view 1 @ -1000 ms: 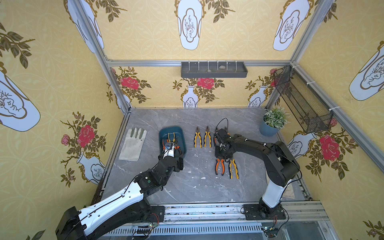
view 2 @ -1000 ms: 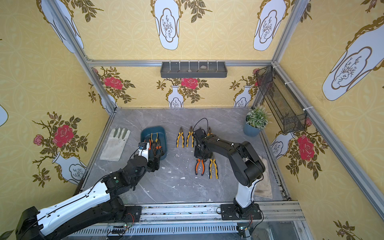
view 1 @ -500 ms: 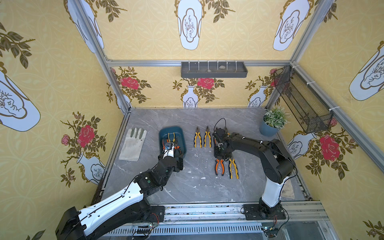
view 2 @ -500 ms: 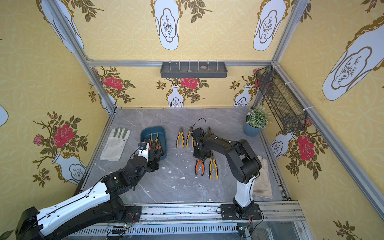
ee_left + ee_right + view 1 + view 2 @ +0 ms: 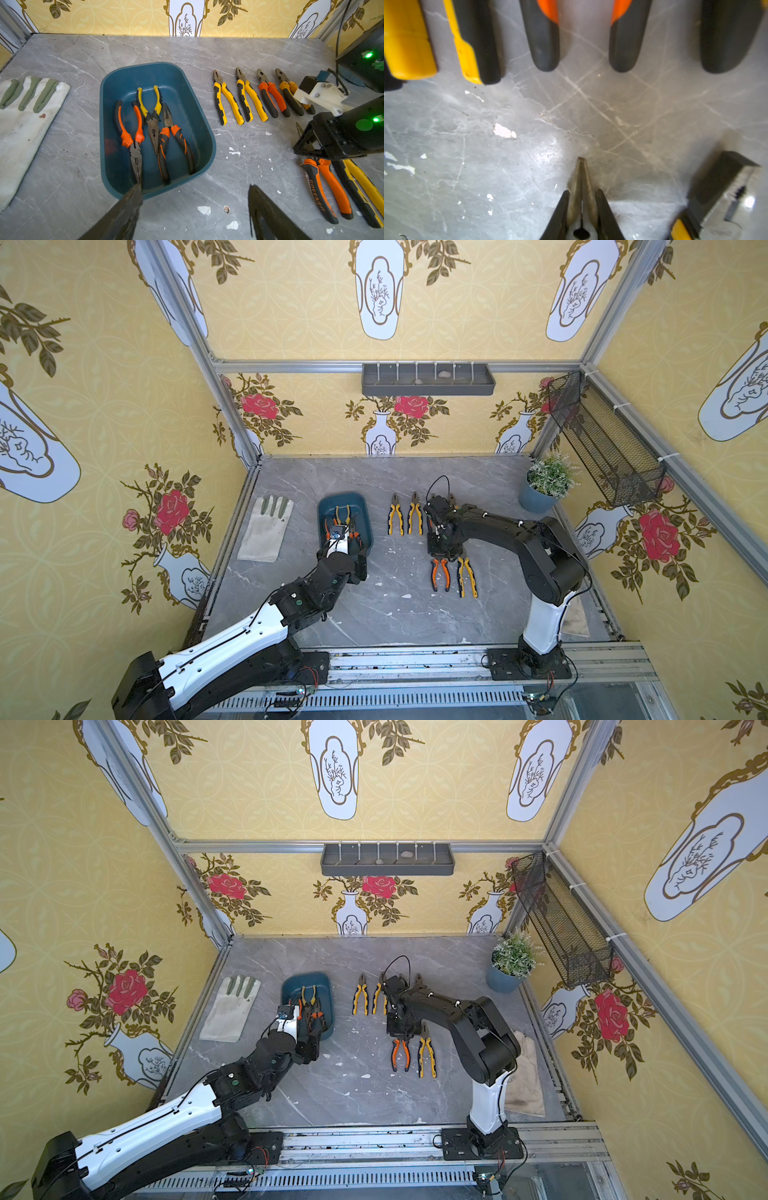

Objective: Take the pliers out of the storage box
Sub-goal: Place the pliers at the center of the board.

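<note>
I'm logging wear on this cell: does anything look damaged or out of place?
The grey tabletop is scuffed, with white chips scattered beside the storage box; the work glove bears a small reddish stain.

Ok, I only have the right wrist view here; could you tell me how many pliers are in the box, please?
Observer: Three pliers lie in the box; the left wrist view shows them.
Operator: Thank you. How many are out on the table?
Observer: Six: four in a back row and two in front of it.
Operator: And which pair is my right hand on?
Observer: It is closed on the nose of the orange pliers in front, which lie beside a yellow pair.
</note>
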You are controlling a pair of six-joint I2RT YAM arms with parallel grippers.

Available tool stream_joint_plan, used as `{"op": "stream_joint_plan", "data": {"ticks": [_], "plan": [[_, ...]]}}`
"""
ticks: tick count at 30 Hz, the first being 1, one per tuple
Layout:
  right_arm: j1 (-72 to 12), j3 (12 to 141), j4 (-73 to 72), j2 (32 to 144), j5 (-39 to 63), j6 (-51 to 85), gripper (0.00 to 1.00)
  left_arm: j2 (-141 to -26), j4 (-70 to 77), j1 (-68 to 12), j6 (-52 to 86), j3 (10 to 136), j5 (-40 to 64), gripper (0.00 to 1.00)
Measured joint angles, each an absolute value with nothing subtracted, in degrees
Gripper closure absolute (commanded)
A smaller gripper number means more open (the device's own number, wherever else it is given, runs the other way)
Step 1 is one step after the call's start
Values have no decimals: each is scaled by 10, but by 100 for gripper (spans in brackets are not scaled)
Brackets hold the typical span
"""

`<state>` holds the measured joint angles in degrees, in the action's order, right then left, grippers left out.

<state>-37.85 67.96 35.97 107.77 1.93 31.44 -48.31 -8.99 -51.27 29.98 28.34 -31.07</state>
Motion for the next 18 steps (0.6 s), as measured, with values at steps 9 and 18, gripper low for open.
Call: {"op": "stream_joint_plan", "data": {"ticks": [9,18], "plan": [[-377,675,356,1075,25,315,73,-486,-90,-513,300,283,-310,19],[-376,676,355,1077,27,315,73,-482,-90,-513,300,283,-311,18]]}}
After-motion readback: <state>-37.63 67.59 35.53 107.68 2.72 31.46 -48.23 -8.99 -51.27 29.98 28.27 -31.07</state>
